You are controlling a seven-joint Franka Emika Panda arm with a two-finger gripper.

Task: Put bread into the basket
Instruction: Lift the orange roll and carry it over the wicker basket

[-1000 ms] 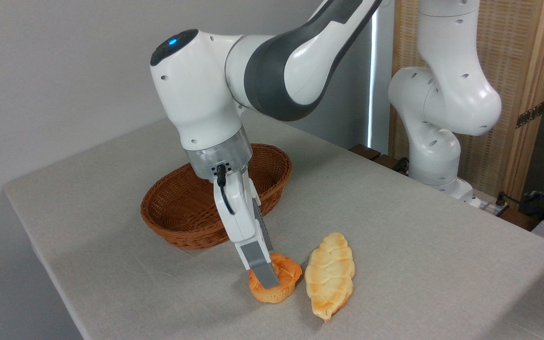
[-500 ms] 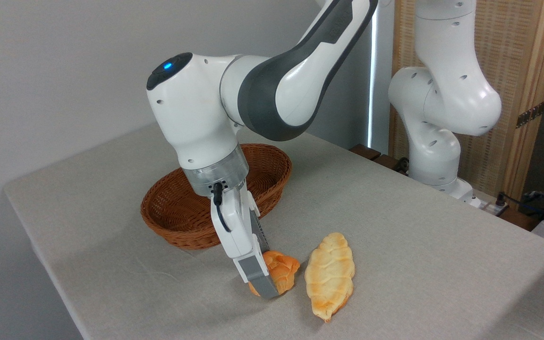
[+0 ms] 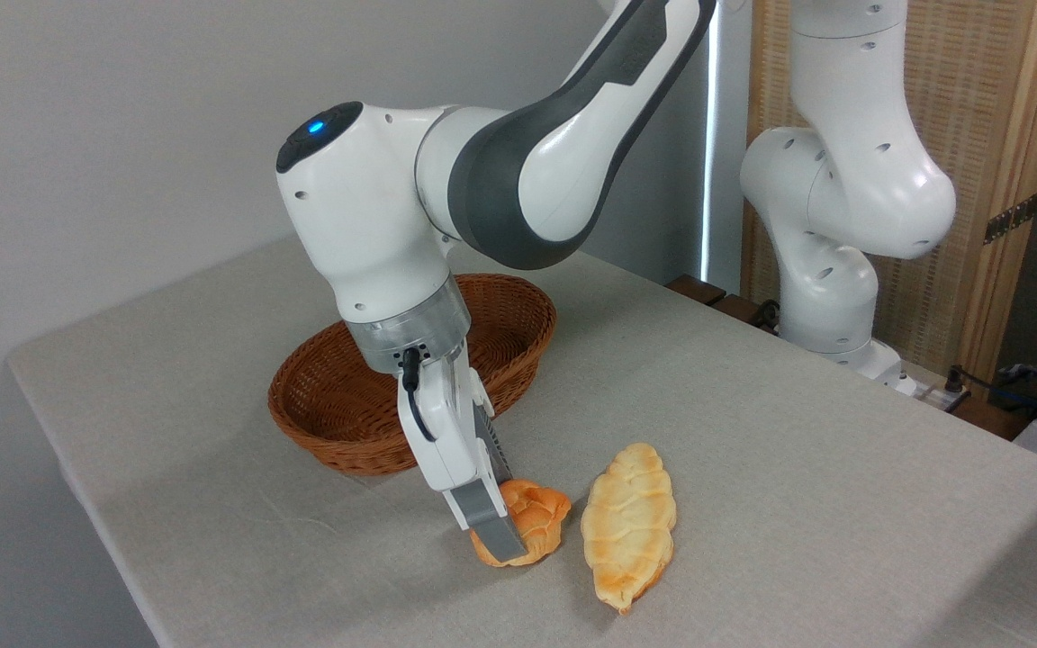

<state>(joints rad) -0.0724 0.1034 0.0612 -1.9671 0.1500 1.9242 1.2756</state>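
The bun [image 3: 532,531] sits between the jaws of the gripper [image 3: 502,536], which have only begun to close, and still rests on the table, so a grasp is not yet judged secured. The basket [image 3: 347,423] waits at ten o'clock.

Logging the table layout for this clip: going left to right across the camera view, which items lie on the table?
Basket → claw closing on the orange bun → pale braided loaf. The basket sits farther back; the bun and the loaf lie side by side near the front edge, with a narrow gap between them.
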